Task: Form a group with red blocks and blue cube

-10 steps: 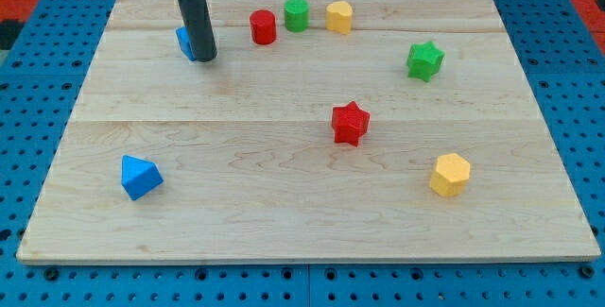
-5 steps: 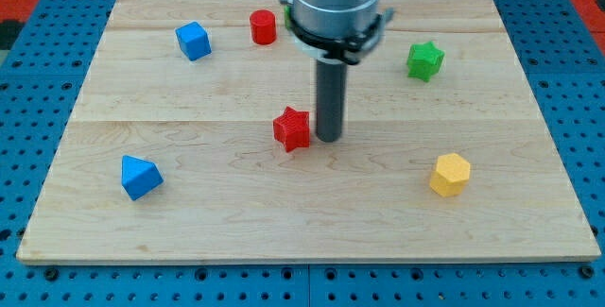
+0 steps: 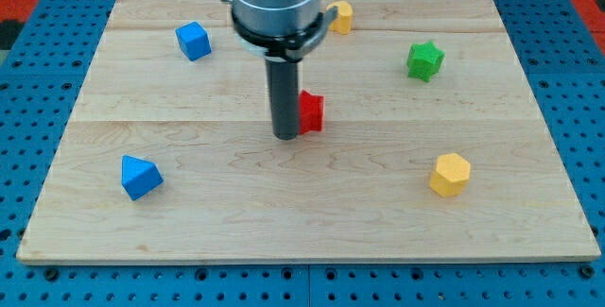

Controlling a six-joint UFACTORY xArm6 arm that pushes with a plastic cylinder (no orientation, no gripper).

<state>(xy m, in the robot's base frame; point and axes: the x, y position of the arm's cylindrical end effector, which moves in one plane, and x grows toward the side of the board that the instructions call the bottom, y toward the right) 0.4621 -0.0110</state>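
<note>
My tip (image 3: pixel 285 136) rests on the board near its middle, touching the left side of the red star block (image 3: pixel 310 111), which the rod partly hides. The blue cube (image 3: pixel 193 41) sits at the upper left, well apart from the tip. The red cylinder is hidden behind the arm's body near the view's top. A second blue block, wedge-like (image 3: pixel 140 177), lies at the lower left.
A green star (image 3: pixel 425 60) lies at the upper right. A yellow block (image 3: pixel 340 16) sits at the top beside the arm, and another yellow block (image 3: pixel 450 174) at the lower right. The wooden board (image 3: pixel 529 213) rests on blue pegboard.
The rod crossed from the red star's right side to its left side. The red star shifted a little to the right and up. The arm's body now covers the red cylinder.
</note>
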